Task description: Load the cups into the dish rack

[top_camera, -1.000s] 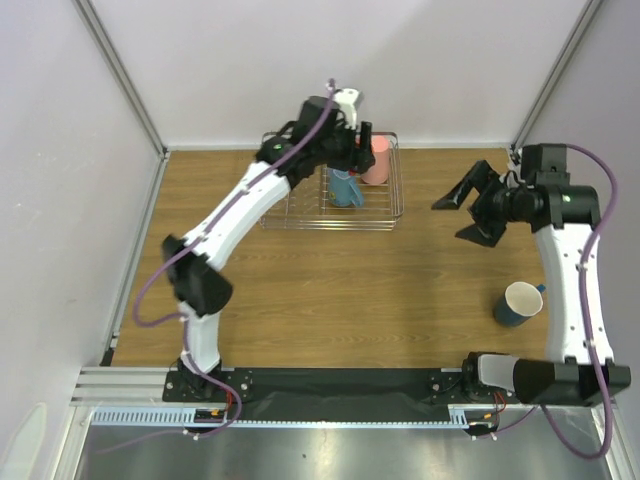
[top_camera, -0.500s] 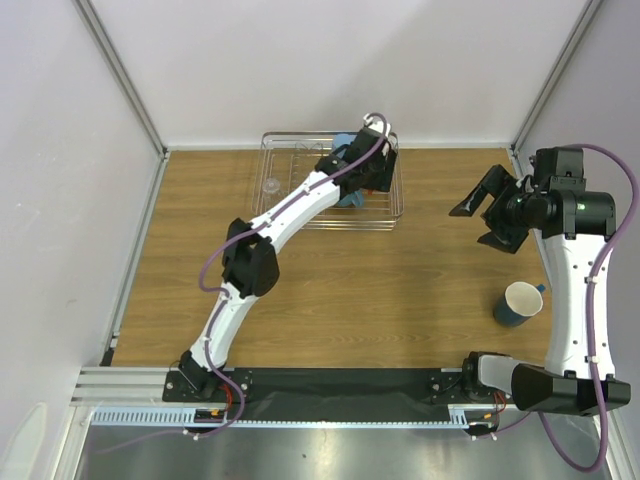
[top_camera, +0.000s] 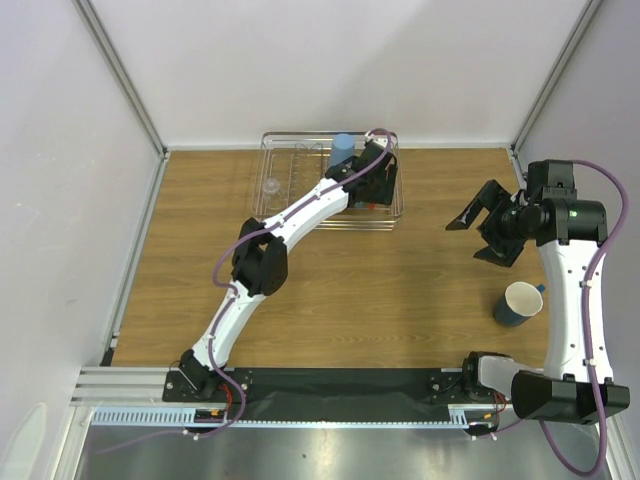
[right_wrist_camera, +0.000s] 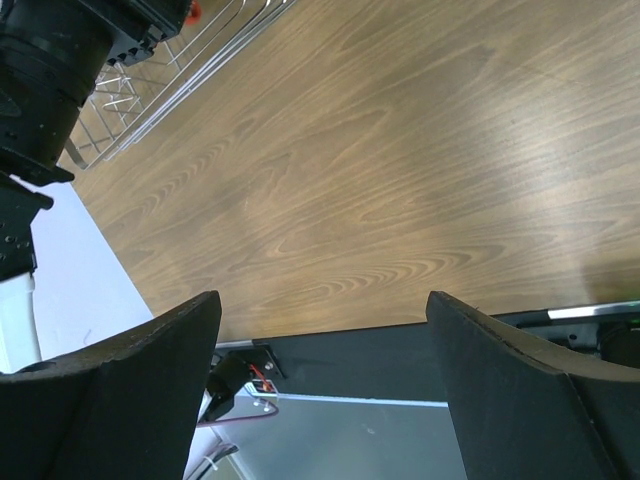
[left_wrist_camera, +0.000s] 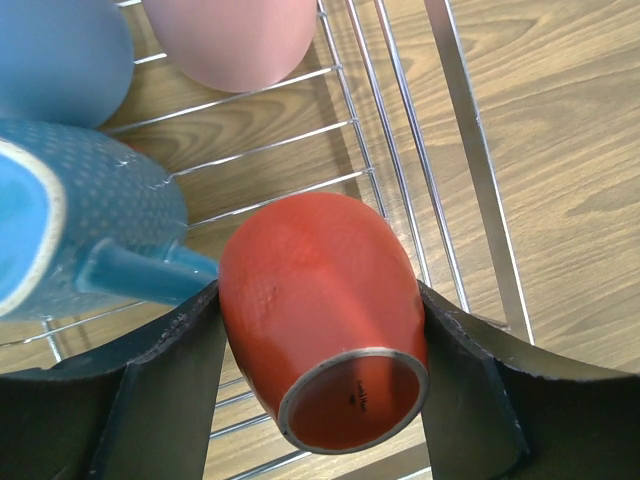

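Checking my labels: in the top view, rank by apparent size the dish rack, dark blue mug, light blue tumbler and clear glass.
1. dish rack
2. dark blue mug, though it is nearer the camera
3. light blue tumbler
4. clear glass

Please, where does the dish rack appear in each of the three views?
Top external: the dish rack at the far middle of the wooden table.
Left wrist: the dish rack fills left and middle, under the orange cup; rim at right.
Right wrist: the dish rack in the top-left corner.
Shared landmark: the wooden table, beside the rack in every view.
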You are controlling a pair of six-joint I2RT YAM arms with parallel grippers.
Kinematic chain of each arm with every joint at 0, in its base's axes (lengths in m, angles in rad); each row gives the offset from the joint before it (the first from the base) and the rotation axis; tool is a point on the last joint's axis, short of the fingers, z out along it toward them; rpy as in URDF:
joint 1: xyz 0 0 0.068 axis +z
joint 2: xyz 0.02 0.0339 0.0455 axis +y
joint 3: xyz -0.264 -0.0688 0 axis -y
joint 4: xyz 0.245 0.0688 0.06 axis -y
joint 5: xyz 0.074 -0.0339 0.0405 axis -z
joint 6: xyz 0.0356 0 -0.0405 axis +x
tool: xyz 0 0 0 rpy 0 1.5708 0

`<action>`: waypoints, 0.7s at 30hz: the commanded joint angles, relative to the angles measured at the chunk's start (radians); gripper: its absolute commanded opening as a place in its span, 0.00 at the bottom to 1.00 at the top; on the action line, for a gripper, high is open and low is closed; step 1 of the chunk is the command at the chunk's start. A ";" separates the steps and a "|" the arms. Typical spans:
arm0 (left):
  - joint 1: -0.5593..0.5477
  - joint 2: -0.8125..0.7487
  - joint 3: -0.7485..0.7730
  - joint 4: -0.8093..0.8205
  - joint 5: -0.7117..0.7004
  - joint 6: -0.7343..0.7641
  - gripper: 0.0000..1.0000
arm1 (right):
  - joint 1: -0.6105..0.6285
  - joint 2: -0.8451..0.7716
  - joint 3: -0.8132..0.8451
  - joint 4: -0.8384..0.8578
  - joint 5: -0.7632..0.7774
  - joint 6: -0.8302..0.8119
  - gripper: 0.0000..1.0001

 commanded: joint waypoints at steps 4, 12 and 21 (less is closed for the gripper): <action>-0.016 0.030 0.071 0.014 0.027 -0.049 0.00 | -0.006 -0.033 0.006 -0.127 -0.010 0.005 0.91; -0.024 0.057 0.065 -0.001 0.012 -0.068 0.00 | -0.013 -0.031 0.002 -0.138 -0.013 -0.011 0.91; -0.022 0.079 0.064 -0.016 0.014 -0.077 0.00 | -0.027 -0.027 -0.005 -0.138 -0.022 -0.029 0.91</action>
